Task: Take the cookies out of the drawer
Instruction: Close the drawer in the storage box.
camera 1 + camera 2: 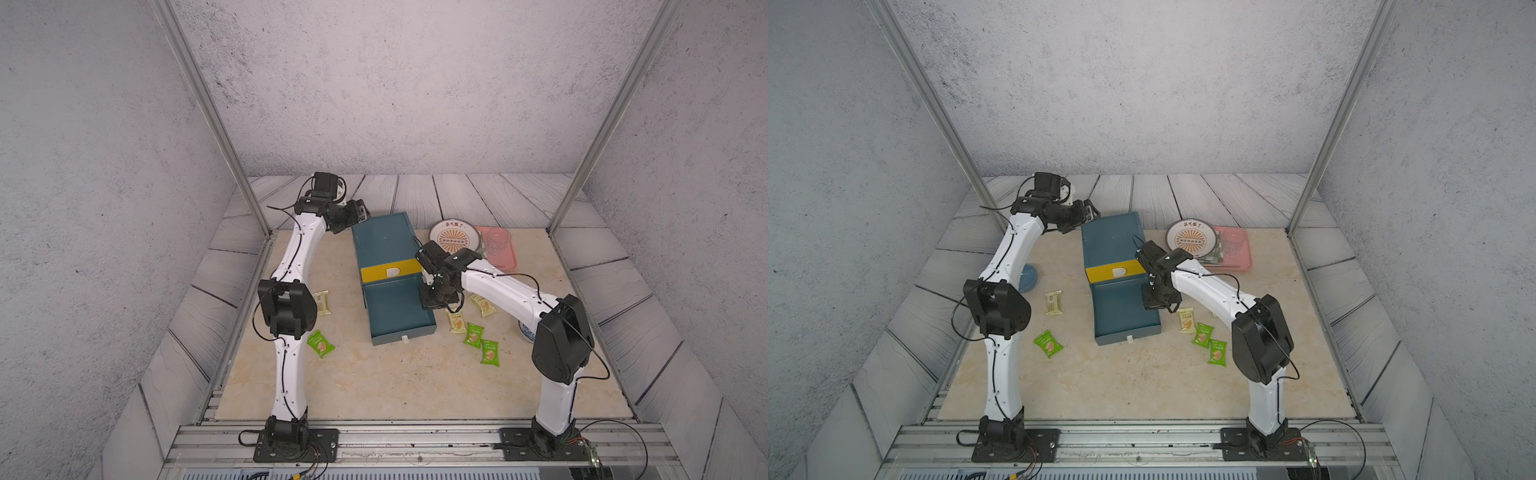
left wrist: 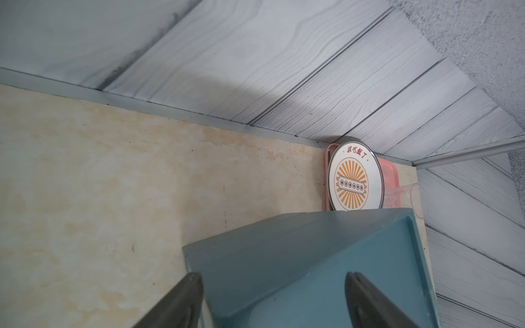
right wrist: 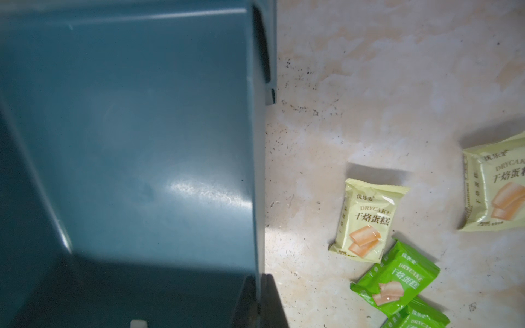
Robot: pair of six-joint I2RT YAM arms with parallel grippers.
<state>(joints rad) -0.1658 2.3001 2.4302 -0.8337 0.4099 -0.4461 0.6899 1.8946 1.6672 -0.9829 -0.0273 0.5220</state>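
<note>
The teal drawer (image 1: 390,309) (image 1: 1121,309) stands pulled out of the teal cabinet (image 1: 382,237), and its floor (image 3: 127,142) shows bare. Several cookies lie on the table. On the left are a pale yellow packet (image 1: 322,302) and a green packet (image 1: 321,344). To the drawer's right lie pale yellow packets (image 3: 366,221) (image 3: 494,187) and green packets (image 3: 397,284) (image 1: 490,353). My right gripper (image 3: 258,301) (image 1: 430,303) is shut on the drawer's right side wall. My left gripper (image 2: 274,286) (image 1: 360,214) is open at the cabinet's back left corner.
A yellow upper drawer front (image 1: 390,272) is closed above the open one. Behind the right arm stand a patterned plate (image 1: 454,239), a pink tray (image 1: 505,259) and a clear cup (image 1: 498,241). A blue bowl (image 1: 1030,278) sits at the left, and a blue-white bowl (image 1: 524,332) at the right.
</note>
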